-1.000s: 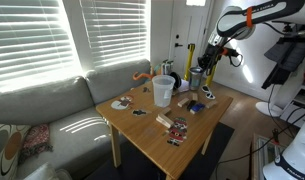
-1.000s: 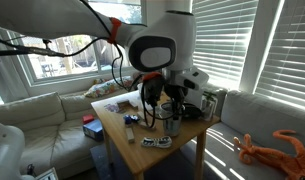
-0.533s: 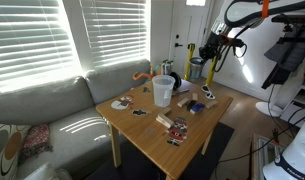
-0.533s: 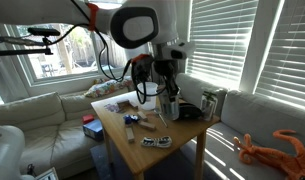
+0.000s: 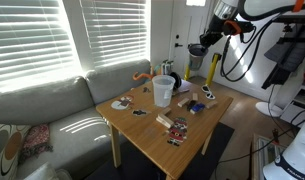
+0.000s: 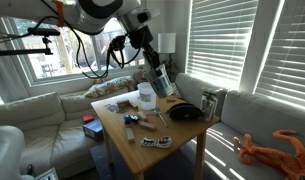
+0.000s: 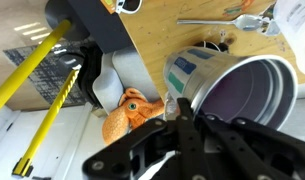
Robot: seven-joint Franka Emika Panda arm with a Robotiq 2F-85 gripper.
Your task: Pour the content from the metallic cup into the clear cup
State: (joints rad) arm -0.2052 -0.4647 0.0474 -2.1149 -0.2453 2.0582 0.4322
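2 wide views, 1 wrist close-up

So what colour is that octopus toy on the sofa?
Orange. The octopus toy shows best in an exterior view.

the clear cup (image 5: 163, 91) stands on the table (image 5: 152, 135); the metallic cup (image 7: 242, 95) sits in the claw (image 6: 158, 74), higher up.
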